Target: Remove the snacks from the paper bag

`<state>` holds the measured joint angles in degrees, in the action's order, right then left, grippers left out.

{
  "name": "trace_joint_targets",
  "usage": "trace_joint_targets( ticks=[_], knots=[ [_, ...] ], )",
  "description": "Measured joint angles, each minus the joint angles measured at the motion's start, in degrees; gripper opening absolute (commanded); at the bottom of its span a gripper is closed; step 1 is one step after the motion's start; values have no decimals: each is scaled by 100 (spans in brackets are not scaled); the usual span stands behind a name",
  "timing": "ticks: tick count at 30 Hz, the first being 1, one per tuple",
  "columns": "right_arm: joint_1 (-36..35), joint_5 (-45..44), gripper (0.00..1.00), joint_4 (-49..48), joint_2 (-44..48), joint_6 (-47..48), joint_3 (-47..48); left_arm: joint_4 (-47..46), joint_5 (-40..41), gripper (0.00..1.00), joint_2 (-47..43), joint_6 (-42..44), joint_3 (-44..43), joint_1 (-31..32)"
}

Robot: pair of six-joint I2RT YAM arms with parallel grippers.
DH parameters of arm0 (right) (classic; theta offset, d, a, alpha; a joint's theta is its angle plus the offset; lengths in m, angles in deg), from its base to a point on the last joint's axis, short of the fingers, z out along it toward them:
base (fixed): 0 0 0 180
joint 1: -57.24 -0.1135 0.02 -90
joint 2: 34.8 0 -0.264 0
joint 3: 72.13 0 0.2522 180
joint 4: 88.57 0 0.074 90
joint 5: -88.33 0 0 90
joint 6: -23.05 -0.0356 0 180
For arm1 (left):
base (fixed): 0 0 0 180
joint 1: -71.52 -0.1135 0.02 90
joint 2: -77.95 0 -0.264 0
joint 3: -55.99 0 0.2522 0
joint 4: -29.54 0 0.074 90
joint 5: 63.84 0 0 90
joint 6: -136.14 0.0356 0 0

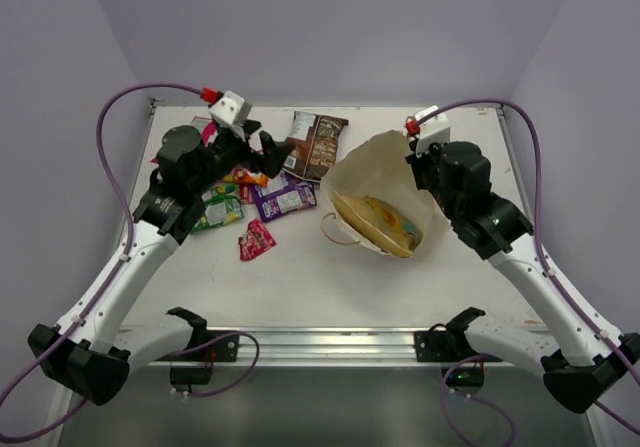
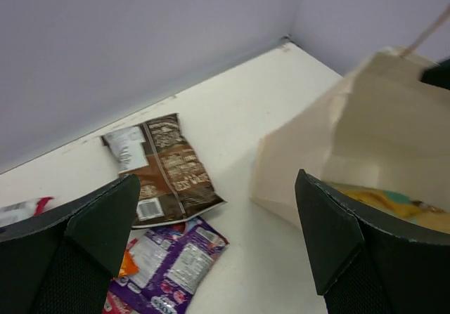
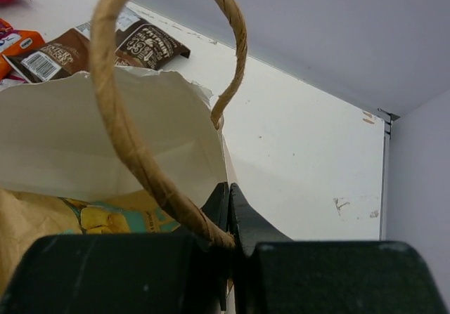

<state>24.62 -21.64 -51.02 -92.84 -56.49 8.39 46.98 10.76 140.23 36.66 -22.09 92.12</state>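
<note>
The paper bag (image 1: 375, 162) stands open right of centre, with a large tan-yellow chip bag (image 1: 378, 222) inside. My right gripper (image 1: 420, 167) is shut on the bag's far right rim; in the right wrist view the jaws (image 3: 228, 201) pinch the paper wall (image 3: 84, 138) beside a string handle (image 3: 126, 138). My left gripper (image 1: 268, 147) is open and empty, hovering between the brown bag (image 1: 315, 145) and the other snacks. In the left wrist view its fingers straddle the brown bag (image 2: 165, 170), a purple packet (image 2: 169, 265) and the paper bag (image 2: 365, 138).
Loose on the table left of the bag are a purple packet (image 1: 283, 197), a green one (image 1: 218, 207), a pink one (image 1: 256, 239) and an orange one (image 1: 250, 177). Walls close in the back and both sides. A metal rail (image 1: 320, 342) runs along the near edge.
</note>
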Motion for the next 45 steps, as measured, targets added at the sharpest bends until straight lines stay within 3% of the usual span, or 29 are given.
trace_joint_targets(
  ticks=[6, 11, 14, 22, 31, 35, 39, 42, 45],
  knots=[
    [-17, 157, 0, -11, 72, 149, 0, 627, -31, 100, 7, 1097, -83, 1768],
    [-59, 302, 0, -4, 146, 208, 0, 1338, 450, 99, 474, 2277, -361, 3320],
    [-105, 330, 0, 4, 149, 210, -4, 1598, 697, 99, 903, 2865, -575, 3847],
    [-184, 409, 0, 17, 155, 208, -63, 2024, 946, 92, 1626, 4033, -916, 4177],
    [-225, 450, 0, 7, 166, 201, -127, 2339, 968, 80, 2527, 4743, -1298, 4210],
    [-238, 446, 0, -9, 212, 201, -162, 2448, 927, 58, 2933, 4868, -1425, 4210],
    [-236, 442, 0, -46, 249, 199, -245, 2557, 831, 16, 3185, 4951, -1558, 4212],
    [-240, 428, 0, -105, 254, 199, -323, 2568, 848, 0, 3206, 4964, -1633, 4210],
    [-243, 369, 0, -155, 254, 201, -376, 2490, 935, 0, 3101, 4957, -1646, 4210]
  ],
)
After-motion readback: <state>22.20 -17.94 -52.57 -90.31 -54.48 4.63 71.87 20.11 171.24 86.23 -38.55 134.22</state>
